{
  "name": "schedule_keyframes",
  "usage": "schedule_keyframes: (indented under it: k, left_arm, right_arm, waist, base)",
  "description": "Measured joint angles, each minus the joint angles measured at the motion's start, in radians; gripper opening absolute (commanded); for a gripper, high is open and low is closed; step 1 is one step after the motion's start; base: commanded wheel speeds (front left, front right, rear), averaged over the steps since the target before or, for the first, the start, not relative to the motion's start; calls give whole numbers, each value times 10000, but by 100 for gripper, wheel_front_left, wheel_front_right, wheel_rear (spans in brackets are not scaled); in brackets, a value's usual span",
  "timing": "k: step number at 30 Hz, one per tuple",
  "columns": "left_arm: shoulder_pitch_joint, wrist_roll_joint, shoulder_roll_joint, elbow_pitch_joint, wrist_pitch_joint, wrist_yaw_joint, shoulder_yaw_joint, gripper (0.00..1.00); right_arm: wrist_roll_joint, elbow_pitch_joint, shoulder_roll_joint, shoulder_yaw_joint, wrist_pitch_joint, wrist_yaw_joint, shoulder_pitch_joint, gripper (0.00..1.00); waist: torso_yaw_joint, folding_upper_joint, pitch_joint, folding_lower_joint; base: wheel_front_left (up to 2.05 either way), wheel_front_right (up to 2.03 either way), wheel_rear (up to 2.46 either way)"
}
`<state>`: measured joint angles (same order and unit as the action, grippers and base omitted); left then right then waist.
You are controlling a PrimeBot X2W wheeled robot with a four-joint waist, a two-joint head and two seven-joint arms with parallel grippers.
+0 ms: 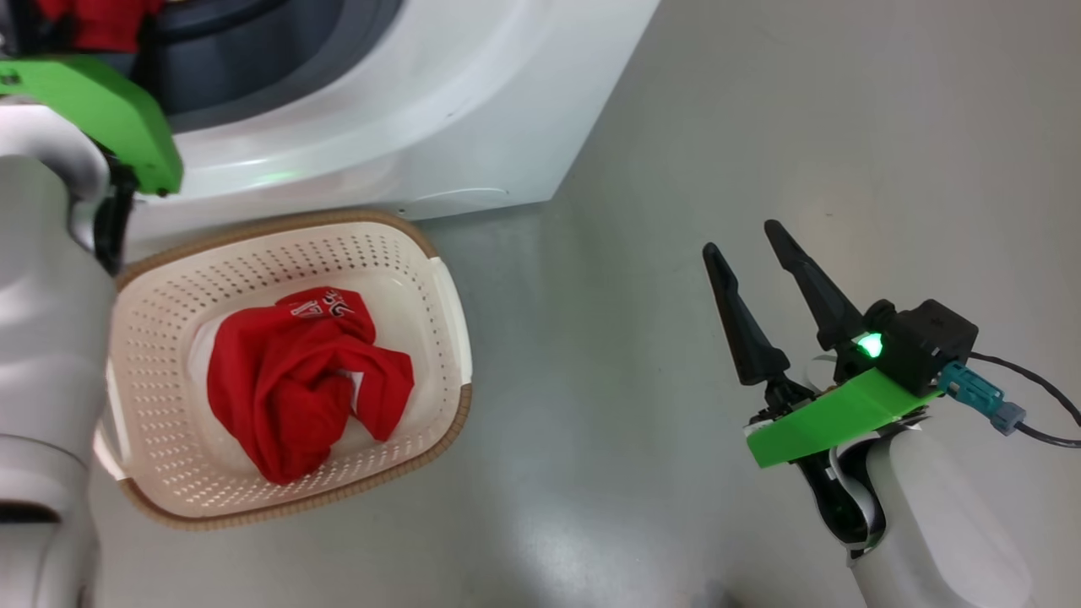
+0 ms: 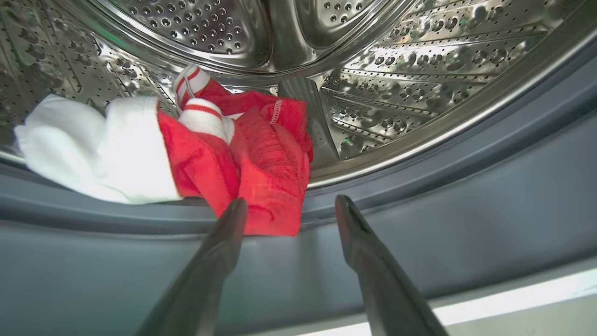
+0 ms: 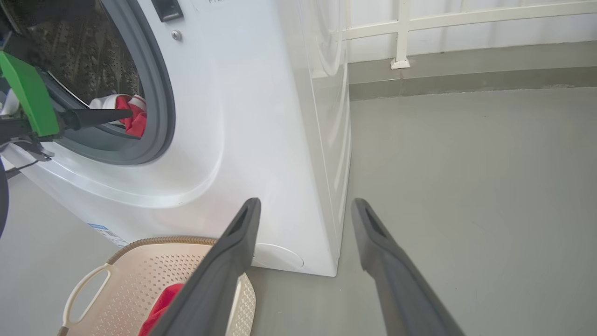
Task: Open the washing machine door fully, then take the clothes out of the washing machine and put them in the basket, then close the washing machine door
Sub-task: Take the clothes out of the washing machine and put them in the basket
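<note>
The washing machine [image 1: 405, 110] stands at the upper left with its drum [image 2: 419, 70] open; the washing machine door is out of view. Red and white clothes [image 2: 261, 158] lie at the drum's front, hanging over the grey gasket [image 2: 419, 210]. My left gripper [image 2: 289, 204] is open at the gasket, its left fingertip at the cloth's lower edge; one of its fingers [image 3: 93, 117] reaches into the opening. A red garment [image 1: 296, 380] lies in the basket [image 1: 279, 253] in front of the machine. My right gripper [image 1: 741, 238] hovers open and holds nothing, over the floor right of the basket.
Grey floor [image 1: 676, 127] stretches to the right of the machine. A white railing [image 3: 401, 37] on a low kerb runs along the back. A dark cable [image 1: 1030, 397] trails from my right wrist. The basket's handle [image 3: 81, 289] faces my right gripper [image 3: 305, 204].
</note>
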<state>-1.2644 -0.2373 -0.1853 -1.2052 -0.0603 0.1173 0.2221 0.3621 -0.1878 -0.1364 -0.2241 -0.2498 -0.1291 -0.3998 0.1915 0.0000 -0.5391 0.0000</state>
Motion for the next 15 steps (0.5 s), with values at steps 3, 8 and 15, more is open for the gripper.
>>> schedule_keyframes:
  k: [3,8,15]
  left_arm:
    - [-296,79,-142,-330,109,-84,94,100]
    - [-548,155,-383,-623,167,-105,207,100]
    - [-640,167,-692,-842,339,-255,370,100]
  right_arm:
    - [2,2,52,-84,0,0,-104,100]
    - [2,-2,128,-247,0,0,-149,100]
    - [4,-10,178,-382,0,0,-174,100]
  waist:
    - [136,0,-117,0]
    - [375,0,-261,0]
    - [641,0,-426,0]
  base:
    - [0,0,0]
    - [0,0,0]
    - [0,0,0]
